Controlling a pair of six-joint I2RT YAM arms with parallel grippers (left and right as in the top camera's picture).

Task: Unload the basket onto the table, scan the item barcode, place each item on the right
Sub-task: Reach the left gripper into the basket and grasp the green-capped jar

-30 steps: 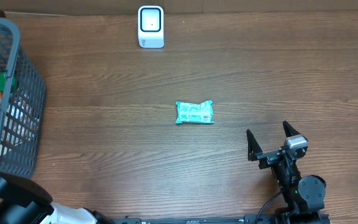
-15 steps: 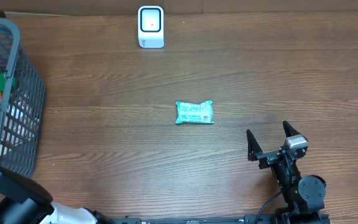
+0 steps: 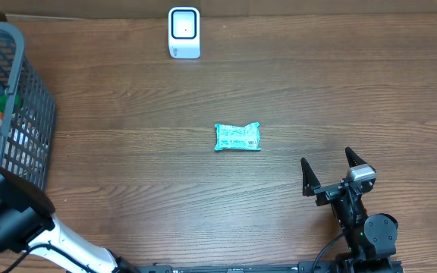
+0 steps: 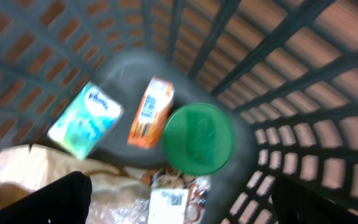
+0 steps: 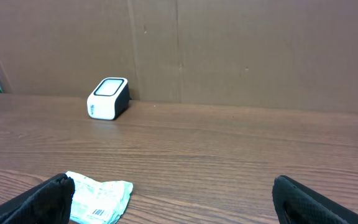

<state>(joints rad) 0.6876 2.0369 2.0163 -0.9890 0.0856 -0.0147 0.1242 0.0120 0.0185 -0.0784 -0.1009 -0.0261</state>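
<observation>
Left wrist showed the left pincer (image 4: 182, 202) spread over the crowded basket (image 4: 129, 68), risking a two-item grab. Right pincer (image 3: 325, 159) stood spread, empty.

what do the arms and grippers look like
Both are mostly black. The right arm has a round joint, a grey block and a thin black cable; the right gripper has two pointed fingers. The left arm has a white segment; the left gripper's fingers are black.
</observation>
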